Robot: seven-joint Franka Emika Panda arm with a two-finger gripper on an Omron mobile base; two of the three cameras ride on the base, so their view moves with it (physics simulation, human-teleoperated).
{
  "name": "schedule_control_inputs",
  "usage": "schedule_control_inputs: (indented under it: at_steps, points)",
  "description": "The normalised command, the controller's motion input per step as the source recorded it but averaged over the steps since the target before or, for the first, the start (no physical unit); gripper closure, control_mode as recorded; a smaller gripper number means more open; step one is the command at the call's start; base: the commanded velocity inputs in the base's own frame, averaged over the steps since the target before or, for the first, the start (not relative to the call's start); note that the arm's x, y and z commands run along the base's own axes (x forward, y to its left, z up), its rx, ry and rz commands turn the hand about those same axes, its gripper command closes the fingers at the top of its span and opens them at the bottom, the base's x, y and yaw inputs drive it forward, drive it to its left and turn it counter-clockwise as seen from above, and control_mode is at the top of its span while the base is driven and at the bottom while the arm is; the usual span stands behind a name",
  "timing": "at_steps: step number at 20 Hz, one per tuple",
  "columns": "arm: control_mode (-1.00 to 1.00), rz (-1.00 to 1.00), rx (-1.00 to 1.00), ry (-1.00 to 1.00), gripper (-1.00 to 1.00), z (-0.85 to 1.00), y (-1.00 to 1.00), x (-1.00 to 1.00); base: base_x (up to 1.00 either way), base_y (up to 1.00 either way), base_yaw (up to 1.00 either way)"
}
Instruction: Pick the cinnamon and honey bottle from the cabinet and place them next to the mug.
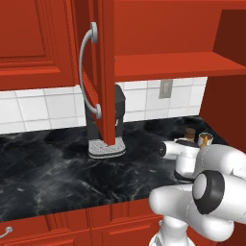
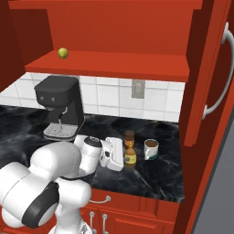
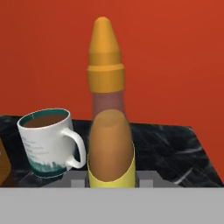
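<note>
Hand view: amber honey bottle (image 3: pixel 109 144) w/ pointed orange top.

Kitchen: red cabinet (image 1: pixel 29 43), marble counter (image 1: pixel 48 168), coffee machine (image 2: pixel 59 107).

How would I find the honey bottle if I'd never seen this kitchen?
Look at the black marble counter under the red cabinet, at its right end by the white mug. The honey bottle stands just beside that mug, in the robot's gripper. It is slim and amber, with a pointed orange top.
</note>
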Motion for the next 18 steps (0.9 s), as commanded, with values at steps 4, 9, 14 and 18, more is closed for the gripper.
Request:
schedule_control_inputs:
  at_steps: [4,9,14,18]
  points:
    - [-1.00,0.00,0.00,0.00,-1.00,0.00,0.00,0.00,0.00,0.00,0.00]
    - [-1.00,0.00,0.00,0.00,-1.00,0.00,0.00,0.00,0.00,0.00,0.00]
    - [-1.00,0.00,0.00,0.00,-1.00,0.00,0.00,0.00,0.00,0.00,0.00]
    - [-1.00,0.00,0.00,0.00,-1.00,0.00,0.00,0.00,0.00,0.00,0.00]
